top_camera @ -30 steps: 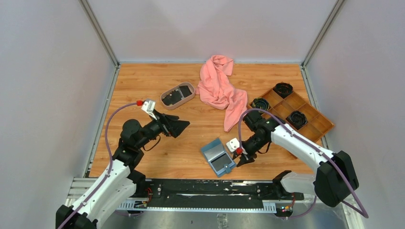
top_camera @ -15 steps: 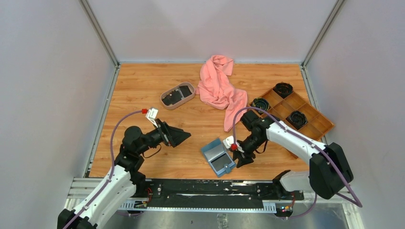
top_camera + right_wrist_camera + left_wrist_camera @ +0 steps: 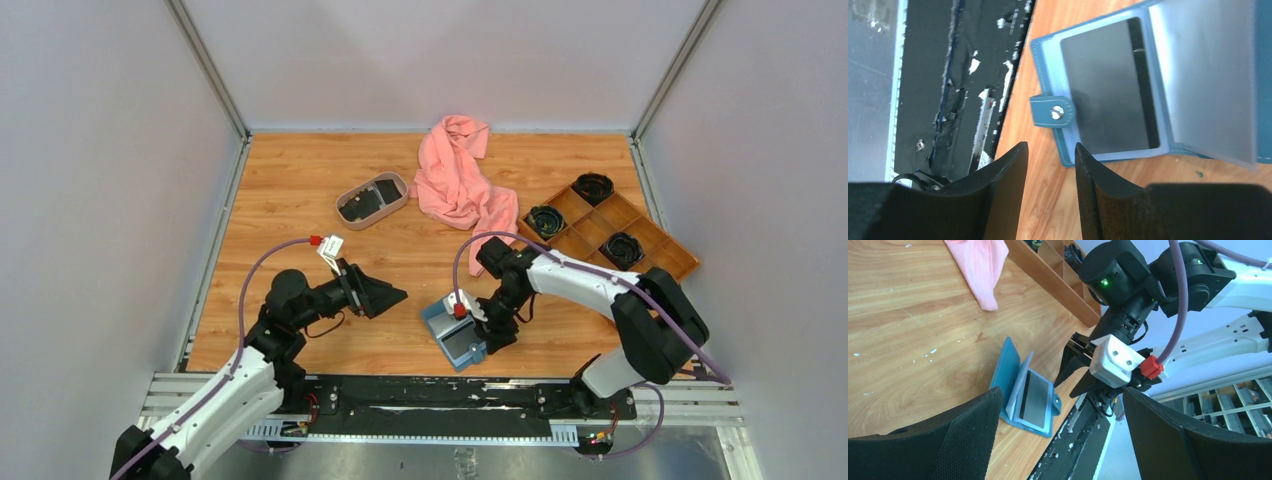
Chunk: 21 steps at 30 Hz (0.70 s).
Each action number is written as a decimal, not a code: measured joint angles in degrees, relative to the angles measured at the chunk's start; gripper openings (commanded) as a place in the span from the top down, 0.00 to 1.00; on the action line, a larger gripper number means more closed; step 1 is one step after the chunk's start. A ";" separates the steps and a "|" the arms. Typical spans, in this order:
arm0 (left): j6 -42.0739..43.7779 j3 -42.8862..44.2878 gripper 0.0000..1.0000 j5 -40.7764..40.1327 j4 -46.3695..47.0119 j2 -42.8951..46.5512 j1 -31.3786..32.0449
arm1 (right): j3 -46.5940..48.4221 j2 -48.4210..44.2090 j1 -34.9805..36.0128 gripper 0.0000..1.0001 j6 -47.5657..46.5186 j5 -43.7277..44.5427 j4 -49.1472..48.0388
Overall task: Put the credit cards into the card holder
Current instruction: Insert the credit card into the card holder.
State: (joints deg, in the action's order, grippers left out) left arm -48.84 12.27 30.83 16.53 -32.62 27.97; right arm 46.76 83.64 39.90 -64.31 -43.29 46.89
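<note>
The right gripper has its two black fingers a narrow gap apart, released, with only bare wood showing between them. It hangs at the near right side of the small teal-blue bifold card holder, just beside the holder's little tab clasp. Whether a finger touches the holder cannot be told.

The holder lies open on the brown wooden table, close to the near edge and a little right of centre. A dark grey plastic credit card with a black stripe sits in the clear pocket of the half that bears the clasp. A pale inner leaf stands partly raised beside it.

The left gripper is spread wide and empty above the table, left of the holder and apart from it.

Farther off, left of centre, an oval beige tray holds more dark cards. A crumpled pink cloth lies right of it. At the far right stands a brown wooden compartment tray with black round pieces in some cells.
</note>
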 measured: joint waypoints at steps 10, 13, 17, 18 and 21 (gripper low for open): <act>7.96 0.00 0.08 -7.89 0.09 -9.88 9.86 | 3.52 4.83 2.47 0.54 6.08 0.92 -2.19; 11.65 0.13 0.07 -9.68 -0.07 -15.82 12.31 | 4.13 5.68 3.19 0.55 6.23 0.24 -1.73; 16.81 2.40 0.07 -10.86 -0.57 -22.93 15.47 | 4.48 6.14 3.85 0.56 6.21 -0.20 -1.29; 18.08 3.39 0.07 -11.02 -0.57 -24.68 16.22 | 4.48 6.14 3.87 0.56 6.21 -0.22 -1.07; 21.38 6.10 0.10 -11.41 -0.46 -29.24 17.42 | 4.50 6.14 3.89 0.56 6.16 -0.22 -0.72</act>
State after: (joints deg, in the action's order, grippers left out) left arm -27.46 18.37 19.42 16.08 -61.87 45.39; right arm 51.27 89.78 43.79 -58.15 -43.51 46.17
